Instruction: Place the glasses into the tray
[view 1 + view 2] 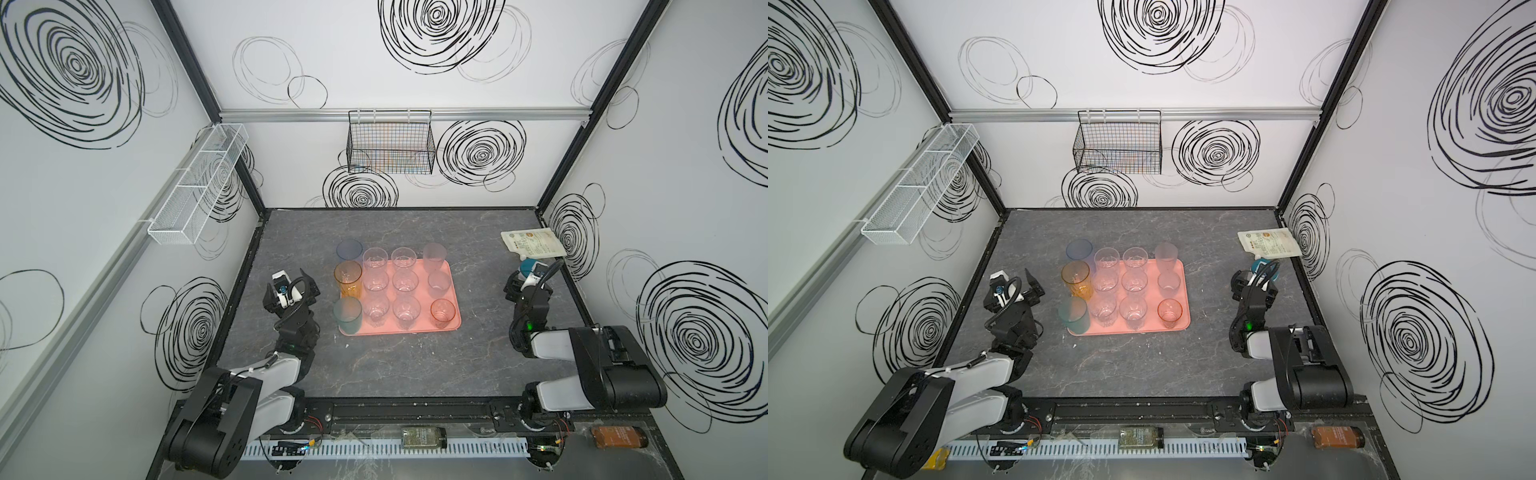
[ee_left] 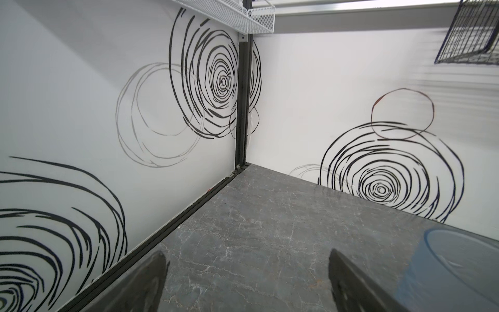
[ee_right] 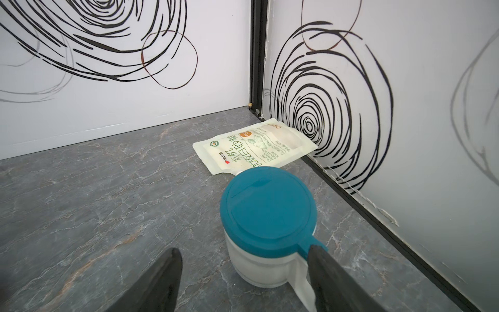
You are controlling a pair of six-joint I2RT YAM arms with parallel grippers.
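Closest to the lens, the left gripper [image 2: 247, 251] hung wide open and empty above the bare tabletop [image 2: 243, 216], with a blue tumbler [image 2: 459, 259] just beside one finger. Seen from above, the glasses [image 1: 405, 282] numbered twelve and stood upright in three rows of four on the salmon-pink tray [image 1: 423, 295], which lay mid-table between the two arms. Short clear ones filled the middle, tall blue, amber and teal ones ran down the left side, and pinkish and amber ones down the right. Rims of the far row overlapped the tray's far edge, so whether those bases sat fully inside could not be told. No glass stood apart on the table, so the task looked finished or all but. Off to the right, the right gripper [image 3: 243, 248] was parted and gripping nothing. A teal-lidded white jar [image 3: 267, 210] stood just ahead of it, and a white sugar pouch [image 3: 253, 146] lay beyond, against the wall.
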